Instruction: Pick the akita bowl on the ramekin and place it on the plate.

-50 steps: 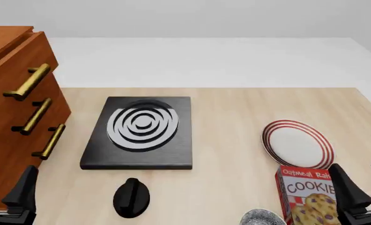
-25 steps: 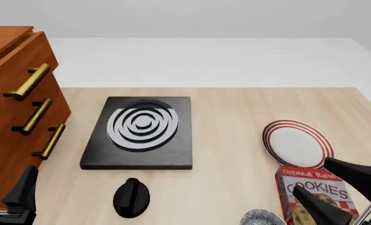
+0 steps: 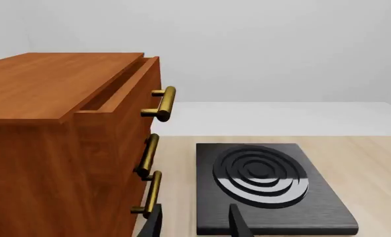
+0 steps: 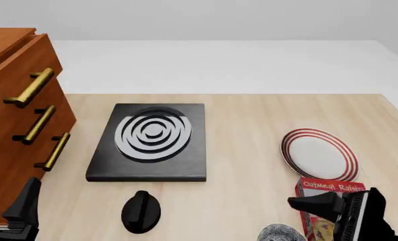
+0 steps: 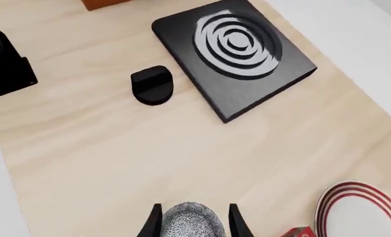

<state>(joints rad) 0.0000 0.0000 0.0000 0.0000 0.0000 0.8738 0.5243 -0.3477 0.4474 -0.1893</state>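
Note:
Only the top edge of the akita bowl (image 4: 280, 234), grey-white and speckled, shows at the bottom of the front view. In the right wrist view the bowl (image 5: 191, 217) lies between the two fingers of my right gripper (image 5: 192, 226), which is open above it. That gripper (image 4: 307, 210) reaches leftward over the cookie box. The ramekin is hidden under the bowl. The red-ringed plate (image 4: 318, 153) (image 5: 365, 211) lies beyond the box, at the right. My left gripper (image 4: 19, 210) (image 3: 194, 226) is open and holds nothing near the cabinet's front.
A black burner slab (image 4: 151, 141) with silver rings lies mid-table, and a black knob (image 4: 140, 211) sits in front of it. A wooden drawer cabinet (image 4: 14, 125) with brass handles stands at the left. The red cookie box (image 4: 325, 190) stands between bowl and plate.
My right gripper has swung from the right edge leftward and down over the cookie box, ending above the bowl. The left arm has not moved.

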